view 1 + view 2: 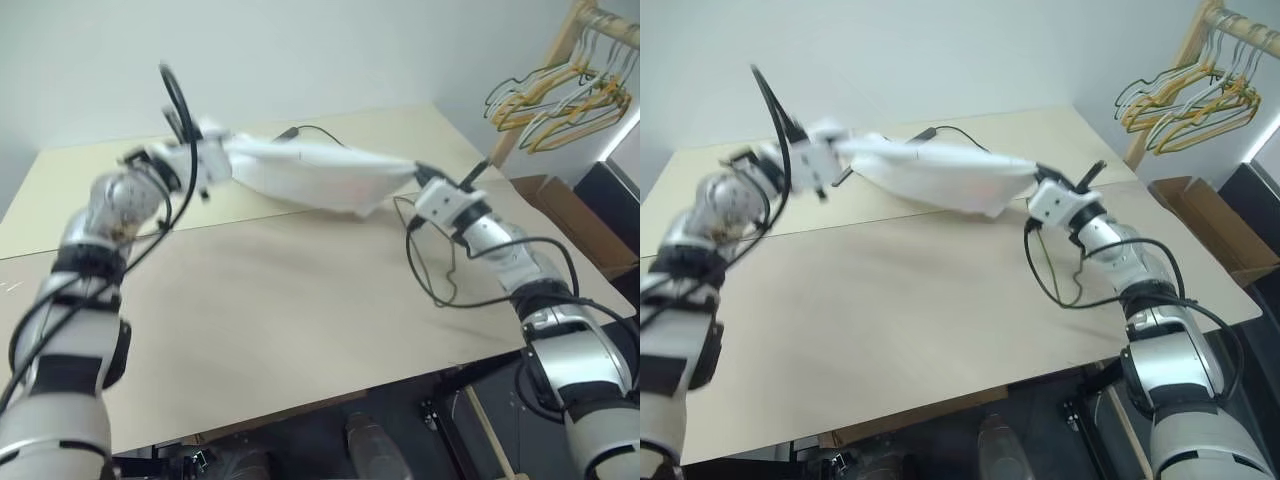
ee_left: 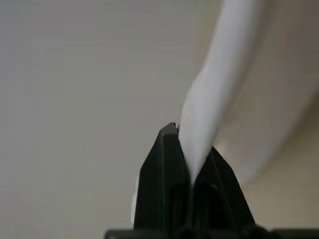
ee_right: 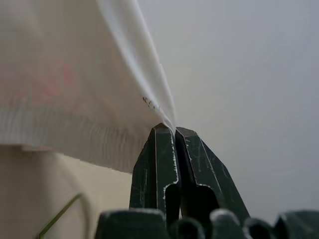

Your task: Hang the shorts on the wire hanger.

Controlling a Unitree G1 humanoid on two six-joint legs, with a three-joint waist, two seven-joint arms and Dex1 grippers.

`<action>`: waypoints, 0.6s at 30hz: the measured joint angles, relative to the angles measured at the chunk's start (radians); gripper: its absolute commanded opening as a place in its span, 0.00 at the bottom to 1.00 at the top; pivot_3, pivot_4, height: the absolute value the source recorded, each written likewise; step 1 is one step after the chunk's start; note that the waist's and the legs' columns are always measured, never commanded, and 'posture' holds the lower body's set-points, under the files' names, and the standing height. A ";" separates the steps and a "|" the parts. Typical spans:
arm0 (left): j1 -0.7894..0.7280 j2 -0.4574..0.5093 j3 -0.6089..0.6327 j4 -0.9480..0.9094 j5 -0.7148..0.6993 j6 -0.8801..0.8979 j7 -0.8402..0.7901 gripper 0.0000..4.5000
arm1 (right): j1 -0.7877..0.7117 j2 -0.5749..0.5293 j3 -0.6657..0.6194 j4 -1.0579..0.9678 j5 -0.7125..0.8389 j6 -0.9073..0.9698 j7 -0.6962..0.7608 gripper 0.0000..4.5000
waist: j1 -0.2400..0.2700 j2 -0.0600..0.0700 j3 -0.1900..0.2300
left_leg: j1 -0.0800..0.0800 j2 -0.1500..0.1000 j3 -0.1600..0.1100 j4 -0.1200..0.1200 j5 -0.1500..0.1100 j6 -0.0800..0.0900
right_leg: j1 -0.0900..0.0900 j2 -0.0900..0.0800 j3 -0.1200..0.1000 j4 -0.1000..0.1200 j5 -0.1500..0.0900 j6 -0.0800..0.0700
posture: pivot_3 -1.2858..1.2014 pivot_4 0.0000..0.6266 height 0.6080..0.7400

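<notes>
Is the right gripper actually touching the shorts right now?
Touching. In the right wrist view the right gripper is shut, with an edge of the shorts pinched between its fingertips.

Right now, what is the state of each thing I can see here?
shorts: lifted above the table, stretched between both claws.
left claw: shut on one end of the shorts.
right claw: shut on the other end.
wire hanger: flat on the table, below the right claw.
coloured hangers: hanging on the wooden rack.

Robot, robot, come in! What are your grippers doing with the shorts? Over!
Left gripper shut on shorts. Right gripper shut on other end. Shorts stretched above table. Wire hanger on table by right arm, not yet used.
</notes>
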 measured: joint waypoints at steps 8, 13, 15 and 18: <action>0.326 0.297 0.083 -0.540 -0.196 0.320 -0.396 0.00 | 0.086 -0.038 0.090 -0.050 -0.072 -0.153 0.136 0.00 | 0.017 0.002 0.002 | 0.027 -0.001 0.000 0.001 -0.006 0.010 | 0.030 0.000 -0.001 -0.003 -0.001 0.002 | 0.48 0.13 1.00; 0.576 0.405 0.152 -0.806 -0.235 0.483 -0.482 0.00 | 0.125 -0.058 0.127 -0.099 -0.190 -0.200 0.068 0.00 | 0.040 0.004 0.004 | 0.035 0.000 0.001 -0.002 -0.010 0.014 | 0.038 0.000 0.001 -0.012 -0.005 0.002 | 0.48 0.15 1.00; 0.655 0.414 0.192 -0.898 -0.240 0.560 -0.482 0.00 | 0.146 -0.064 0.133 -0.113 -0.216 -0.201 0.046 0.00 | 0.052 0.004 0.004 | 0.032 0.000 0.001 -0.001 -0.010 0.014 | 0.036 0.000 0.000 -0.011 -0.005 0.002 | 0.48 0.15 1.00; 0.772 0.426 0.272 -1.033 -0.255 0.665 -0.478 0.00 | 0.172 -0.080 0.137 -0.150 -0.249 -0.203 0.008 0.00 | 0.065 0.005 0.006 | 0.031 0.000 0.001 -0.001 -0.010 0.015 | 0.036 0.000 0.000 -0.012 -0.005 0.002 | 0.48 0.17 1.00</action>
